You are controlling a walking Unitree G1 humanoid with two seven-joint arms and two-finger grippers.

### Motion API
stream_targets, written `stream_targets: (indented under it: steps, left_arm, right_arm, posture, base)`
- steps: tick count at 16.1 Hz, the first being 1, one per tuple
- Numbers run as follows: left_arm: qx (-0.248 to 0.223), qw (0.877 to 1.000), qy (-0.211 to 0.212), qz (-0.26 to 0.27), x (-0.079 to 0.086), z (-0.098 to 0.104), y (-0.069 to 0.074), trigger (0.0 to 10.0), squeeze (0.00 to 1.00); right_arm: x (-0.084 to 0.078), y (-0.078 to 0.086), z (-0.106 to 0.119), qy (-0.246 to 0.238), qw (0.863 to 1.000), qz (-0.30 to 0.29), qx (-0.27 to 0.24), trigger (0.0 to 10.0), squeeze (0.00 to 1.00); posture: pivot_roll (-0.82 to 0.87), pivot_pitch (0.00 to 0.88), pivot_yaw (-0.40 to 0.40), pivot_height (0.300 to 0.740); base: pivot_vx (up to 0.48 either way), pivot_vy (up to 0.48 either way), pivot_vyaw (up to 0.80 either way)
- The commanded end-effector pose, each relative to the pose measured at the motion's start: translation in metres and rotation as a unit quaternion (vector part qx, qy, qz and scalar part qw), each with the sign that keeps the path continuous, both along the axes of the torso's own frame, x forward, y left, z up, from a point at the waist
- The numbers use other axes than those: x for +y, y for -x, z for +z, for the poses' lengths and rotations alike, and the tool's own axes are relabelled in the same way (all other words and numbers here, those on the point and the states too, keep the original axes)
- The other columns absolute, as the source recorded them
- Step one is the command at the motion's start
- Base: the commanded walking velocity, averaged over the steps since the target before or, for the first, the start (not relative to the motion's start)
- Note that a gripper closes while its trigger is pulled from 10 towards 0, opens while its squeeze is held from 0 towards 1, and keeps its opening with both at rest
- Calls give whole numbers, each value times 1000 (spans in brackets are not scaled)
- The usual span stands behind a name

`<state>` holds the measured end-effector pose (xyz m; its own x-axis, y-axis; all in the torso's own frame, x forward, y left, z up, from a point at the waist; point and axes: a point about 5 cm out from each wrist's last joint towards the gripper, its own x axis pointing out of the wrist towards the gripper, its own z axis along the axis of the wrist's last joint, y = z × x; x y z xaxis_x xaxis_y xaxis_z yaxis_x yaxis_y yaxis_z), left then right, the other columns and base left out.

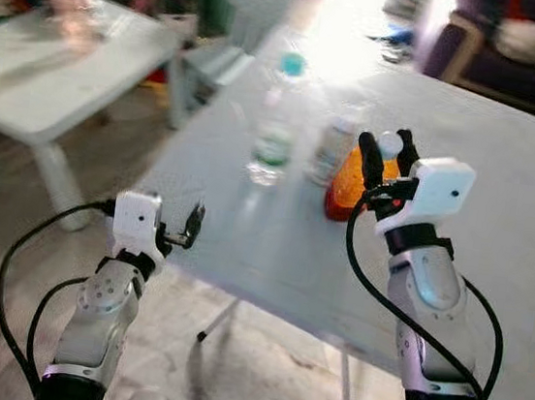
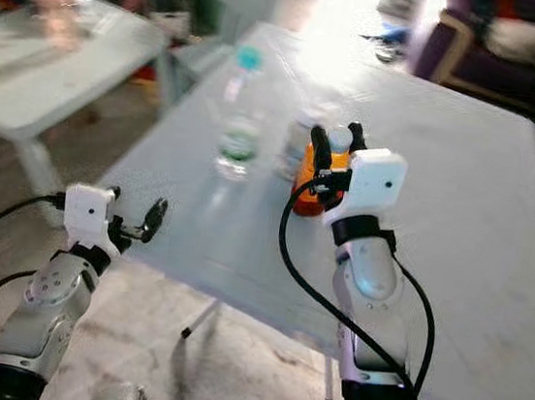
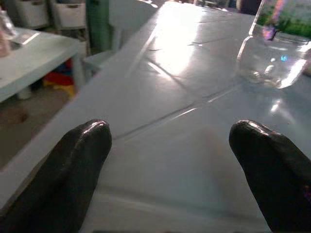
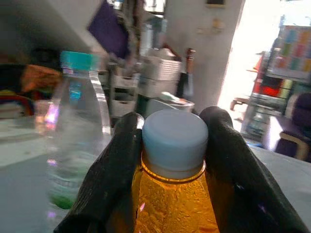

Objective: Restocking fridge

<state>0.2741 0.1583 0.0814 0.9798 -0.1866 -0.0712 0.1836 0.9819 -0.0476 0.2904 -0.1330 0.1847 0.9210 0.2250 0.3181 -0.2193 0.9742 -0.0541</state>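
Right wrist view: an orange bottle (image 4: 174, 194) with a pale cap (image 4: 175, 141) is sitting between the two black fingers (image 4: 114, 179) of the right claw (image 1: 387, 154), which are pressing against its neck on both sides.
Orange bottle: it is held up off the pale grey table (image 1: 503, 190), near the middle, filled with amber liquid.
Right claw: it is closed around the bottle's neck just under the cap, with the silver arm reaching up over the near edge of the table.
Clear water bottle (image 1: 277, 123): it is standing upright with a teal cap, to the left of the orange bottle and apart from it.
Third container (image 1: 332, 149): something pale is standing just beside the orange bottle, between it and the water bottle; too blurred to identify.
Left claw (image 1: 189, 227): it is hovering at the table's near left edge, fingers spread wide apart and holding nothing.
Surroundings: a small white side table (image 1: 59, 67) is standing to the left, and a dark armchair (image 1: 500, 53) is sitting behind the table on the right.
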Motion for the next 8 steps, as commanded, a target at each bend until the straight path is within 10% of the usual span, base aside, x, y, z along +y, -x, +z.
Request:
stream_targets:
  steps: [1,8]
  left_arm:
    - [24,1000,-4,8,2,-9,2,10000,0]
    - [26,1000,-3,4,-1,-10,2,10000,0]
  right_arm:
    - [9,1,-28,-7,997,24,68,10000,0]
    - [11,0,-27,-8,997,33,68,10000,0]
  posture:
    - [78,51,-62,740]
    - [66,49,-64,740]
  base:
    - [0,0,800]
    - [-106,311,800]
